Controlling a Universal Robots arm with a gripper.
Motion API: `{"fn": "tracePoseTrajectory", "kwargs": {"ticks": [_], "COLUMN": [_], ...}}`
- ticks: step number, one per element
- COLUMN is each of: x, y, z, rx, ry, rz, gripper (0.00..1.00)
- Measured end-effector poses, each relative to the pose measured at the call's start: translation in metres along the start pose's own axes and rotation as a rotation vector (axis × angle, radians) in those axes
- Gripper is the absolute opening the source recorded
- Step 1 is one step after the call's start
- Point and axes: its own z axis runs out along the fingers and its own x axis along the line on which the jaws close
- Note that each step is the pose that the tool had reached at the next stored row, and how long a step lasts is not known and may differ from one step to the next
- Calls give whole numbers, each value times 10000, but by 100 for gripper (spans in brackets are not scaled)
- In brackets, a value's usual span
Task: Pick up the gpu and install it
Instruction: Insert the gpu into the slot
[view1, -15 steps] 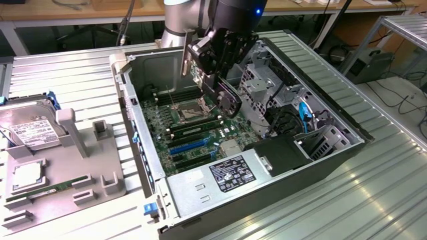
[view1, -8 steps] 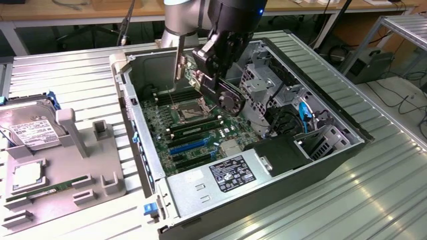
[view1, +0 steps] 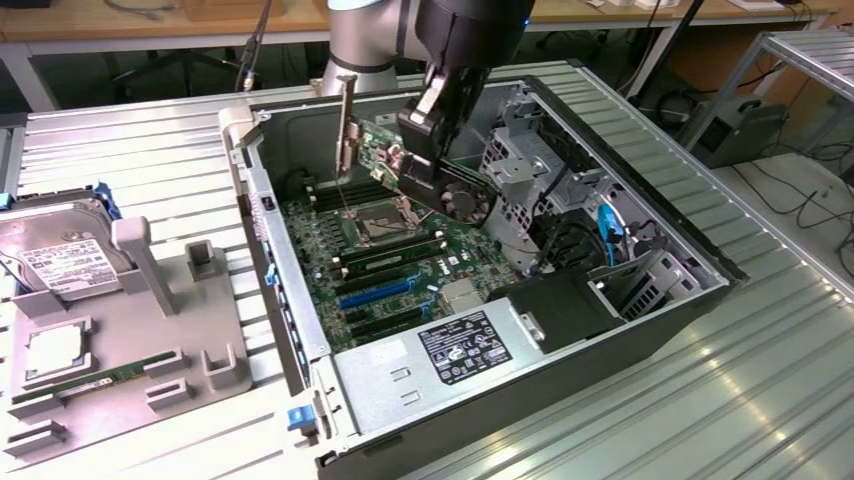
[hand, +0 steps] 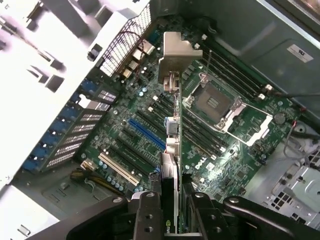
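A ribbed metal worktop (view1: 747, 400) carries an open computer case (view1: 400, 385) lying on its side, and to the exterior view's left a grey tray (view1: 147, 300) with a hard drive (view1: 54, 255) and a RAM stick (view1: 94, 380). The hand (view1: 424, 160) reaches down into the case and pinches the gpu (view1: 384, 150) between its fingers (hand: 150, 215). The card is held on edge over the motherboard (hand: 125, 150), beside the CPU socket (hand: 215, 102), with its silver bracket (hand: 172, 55) at the end away from the hand and no slot entered yet.
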Motion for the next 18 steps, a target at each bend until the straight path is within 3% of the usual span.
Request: {"fn": "tracePoseTrajectory", "kwargs": {"ticks": [4, 7, 18], "x": [0, -1, -1], "y": [0, -2, -4], "z": [11, 29, 79], "rx": [12, 28, 56], "ry": [38, 87, 182], "rz": [-744, -1703, -3712], "gripper": [26, 26, 26]}}
